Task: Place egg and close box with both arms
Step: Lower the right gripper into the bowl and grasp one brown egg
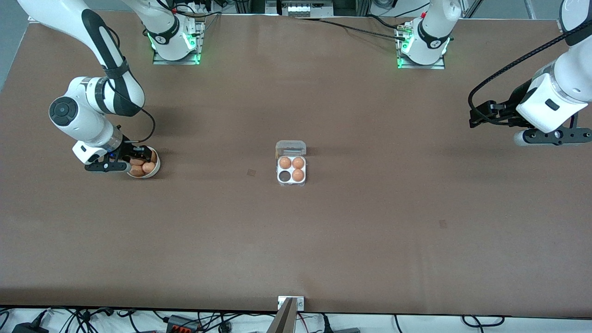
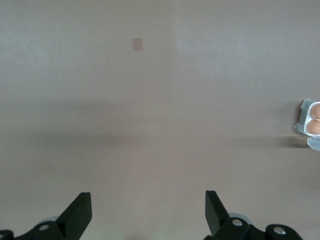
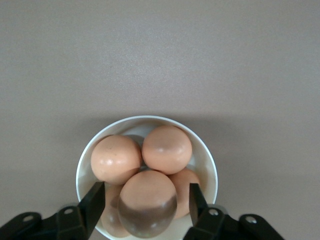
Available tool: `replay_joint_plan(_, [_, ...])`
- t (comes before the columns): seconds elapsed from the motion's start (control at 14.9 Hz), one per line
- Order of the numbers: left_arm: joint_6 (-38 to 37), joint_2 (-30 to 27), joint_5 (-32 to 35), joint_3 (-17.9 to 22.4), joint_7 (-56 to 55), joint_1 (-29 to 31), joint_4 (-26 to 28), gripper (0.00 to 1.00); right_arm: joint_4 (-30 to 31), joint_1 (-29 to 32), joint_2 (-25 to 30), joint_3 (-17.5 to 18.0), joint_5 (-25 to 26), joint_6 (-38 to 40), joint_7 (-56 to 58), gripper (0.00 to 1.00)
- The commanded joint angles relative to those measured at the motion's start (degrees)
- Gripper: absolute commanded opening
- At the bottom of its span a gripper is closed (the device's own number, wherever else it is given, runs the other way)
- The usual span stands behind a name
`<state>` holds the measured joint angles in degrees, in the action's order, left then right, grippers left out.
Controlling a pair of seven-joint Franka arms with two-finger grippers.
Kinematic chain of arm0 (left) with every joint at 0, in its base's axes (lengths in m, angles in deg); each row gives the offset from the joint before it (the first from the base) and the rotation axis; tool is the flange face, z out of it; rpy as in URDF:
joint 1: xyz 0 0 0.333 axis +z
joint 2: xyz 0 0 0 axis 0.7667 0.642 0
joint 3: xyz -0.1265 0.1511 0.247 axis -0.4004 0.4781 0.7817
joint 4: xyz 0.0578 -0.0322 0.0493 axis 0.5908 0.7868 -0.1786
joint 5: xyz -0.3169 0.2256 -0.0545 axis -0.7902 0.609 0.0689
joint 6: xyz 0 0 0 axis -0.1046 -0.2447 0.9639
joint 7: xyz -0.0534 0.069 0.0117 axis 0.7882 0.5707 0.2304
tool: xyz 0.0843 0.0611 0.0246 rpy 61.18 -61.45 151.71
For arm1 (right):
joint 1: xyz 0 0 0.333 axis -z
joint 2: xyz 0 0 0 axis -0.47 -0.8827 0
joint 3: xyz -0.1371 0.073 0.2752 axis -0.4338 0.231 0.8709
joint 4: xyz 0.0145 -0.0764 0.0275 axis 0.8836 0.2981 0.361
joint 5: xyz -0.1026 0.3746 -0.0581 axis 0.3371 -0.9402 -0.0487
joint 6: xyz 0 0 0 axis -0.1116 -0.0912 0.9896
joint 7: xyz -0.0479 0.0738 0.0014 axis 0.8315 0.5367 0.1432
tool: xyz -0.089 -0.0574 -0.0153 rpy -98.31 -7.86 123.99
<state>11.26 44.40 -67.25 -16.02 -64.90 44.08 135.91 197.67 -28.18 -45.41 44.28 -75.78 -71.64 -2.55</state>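
The box (image 1: pixel 292 169) sits mid-table with its clear lid (image 1: pixel 291 148) hinged open. Three brown eggs fill its cells and one cell (image 1: pixel 283 176) is empty. A corner of the box shows in the left wrist view (image 2: pixel 311 120). A round white bowl (image 1: pixel 156 169) of several brown eggs stands toward the right arm's end. My right gripper (image 1: pixel 138 159) is down in the bowl, open, its fingers either side of the top egg (image 3: pixel 147 200) with small gaps; it also shows in the right wrist view (image 3: pixel 146 197). My left gripper (image 1: pixel 474 115) waits open and empty above bare table (image 2: pixel 148 205).
The bowl's rim (image 3: pixel 145 119) rings the eggs. Small tape marks lie on the brown table (image 1: pixel 251 172) (image 1: pixel 442 224). A metal bracket (image 1: pixel 291 303) sits at the table edge nearest the front camera.
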Motion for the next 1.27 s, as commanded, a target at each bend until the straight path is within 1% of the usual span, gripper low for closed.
replay_joint_plan(0.0, [-0.4, 0.4, -0.1, 0.0, 1.4, 0.3, -1.0, 1.0, 0.4, 0.2, 0.2, 0.1, -0.1, -0.6, 1.8, 0.42])
replay_joint_plan(0.07, [-0.4, 0.4, -0.1, 0.0, 1.4, 0.3, -1.0, 1.0, 0.3, 0.2, 0.2, 0.1, -0.1, -0.6, 1.8, 0.4])
replay_joint_plan(0.13, [-0.4, 0.4, -0.2, 0.0, 1.3, 0.3, -1.0, 1.0, 0.3, 0.2, 0.2, 0.1, -0.1, -0.6, 1.7, 0.33])
replay_joint_plan(0.27, [-0.4, 0.5, -0.2, 0.0, 1.3, 0.3, -1.0, 1.0, 0.3, 0.2, 0.2, 0.1, -0.1, -0.5, 1.8, 0.28])
replay_joint_plan(0.47, [-0.4, 0.4, -0.2, 0.0, 1.4, 0.3, -1.0, 1.0, -0.1, 0.0, 1.2, 0.2, -0.1, -0.3, 1.8, 0.27])
replay_joint_plan(0.54, [-0.4, 0.4, -0.1, 0.0, 1.4, 0.3, -1.0, 1.0, -0.3, -0.2, 2.4, 0.2, -0.1, 0.8, 1.8, 0.27])
replay_joint_plan(0.6, [-0.4, 0.4, -0.2, 0.0, 1.4, 0.3, -1.0, 1.0, -1.2, -0.8, 3.7, 0.3, -0.1, 3.4, 1.7, 0.27])
replay_joint_plan(0.74, [-0.4, 0.4, -0.1, 0.0, 1.4, 0.3, -1.0, 1.0, -5.1, -1.3, 4.8, 0.3, -0.1, 10.2, 1.7, 0.27])
replay_joint_plan(0.8, [-0.4, 0.4, -0.4, 0.0, 1.3, 0.3, -1.0, 1.0, -8.6, -1.7, 5.0, 0.4, -0.1, 15.4, 1.2, 0.27])
replay_joint_plan(1.0, [-0.4, 0.4, -0.3, 0.0, 1.3, 0.3, -1.0, 1.0, -20.0, -5.6, 4.7, 0.4, -0.2, 29.0, -1.7, 0.27])
replay_joint_plan(1.14, [-0.4, 0.4, -0.3, 0.0, 1.4, 0.3, -1.0, 1.0, -25.8, -9.7, 3.9, 0.4, -0.3, 34.2, -6.7, 0.27])
replay_joint_plan(1.2, [-0.4, 0.4, -0.3, 0.0, 1.4, 0.3, -1.0, 1.0, -27.6, -12.2, 3.8, 0.4, -0.7, 35.2, -10.2, 0.27])
